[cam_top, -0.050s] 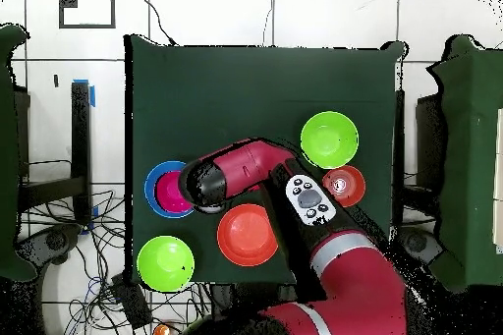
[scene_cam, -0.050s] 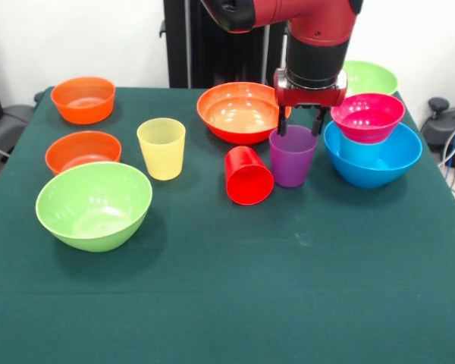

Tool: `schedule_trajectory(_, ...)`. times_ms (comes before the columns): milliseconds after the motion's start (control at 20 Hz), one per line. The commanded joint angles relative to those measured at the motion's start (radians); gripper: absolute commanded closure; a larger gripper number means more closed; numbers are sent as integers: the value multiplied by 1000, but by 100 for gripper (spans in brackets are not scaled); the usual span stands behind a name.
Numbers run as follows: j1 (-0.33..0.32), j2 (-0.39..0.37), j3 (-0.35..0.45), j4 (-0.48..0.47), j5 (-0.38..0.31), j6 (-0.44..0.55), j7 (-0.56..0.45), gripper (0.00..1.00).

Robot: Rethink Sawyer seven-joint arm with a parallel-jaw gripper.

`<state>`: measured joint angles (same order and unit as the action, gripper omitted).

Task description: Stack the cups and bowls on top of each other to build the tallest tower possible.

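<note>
Front view gave the full spread: purple cup (scene_cam, -0.050s: 292,155) upright mid-table, red cup (scene_cam, -0.050s: 248,175) tipped beside it on its left, yellow cup (scene_cam, -0.050s: 161,148) upright further left. Magenta bowl (scene_cam, -0.050s: 367,117) sat nested in the blue bowl (scene_cam, -0.050s: 372,155). Overhead, my arm (cam_top, -0.050s: 246,169) covered all the cups; only the bowls showed there, including both lime green bowls (cam_top, -0.050s: 330,139) and the wide orange bowl (cam_top, -0.050s: 246,234). My gripper (scene_cam, -0.050s: 299,123) hung over the purple cup's rim, fingers (scene_cam, -0.050s: 282,122) parted, straddling the far rim. Whether they touched the rim, I could not tell.
</note>
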<state>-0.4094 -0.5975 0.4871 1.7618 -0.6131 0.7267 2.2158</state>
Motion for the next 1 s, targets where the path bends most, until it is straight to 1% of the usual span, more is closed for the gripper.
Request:
schedule_trajectory(50,-6,34,-38,-65,-109,1,-134,0)
schedule_trajectory(400,-5,24,-27,-59,-93,2,-129,0)
schedule_trajectory(450,-10,12,-23,-42,-86,1,-130,0)
schedule_trajectory(600,-7,0,-16,-37,-74,12,-130,0)
schedule_trajectory(700,-5,6,-19,-37,-77,4,-123,0)
schedule_trajectory(800,2,37,-20,-76,-83,5,-123,0)
schedule_trajectory(900,-2,32,-18,-61,-82,1,-126,0)
schedule_trajectory(1000,-20,-1,-6,-38,-64,23,-147,0)
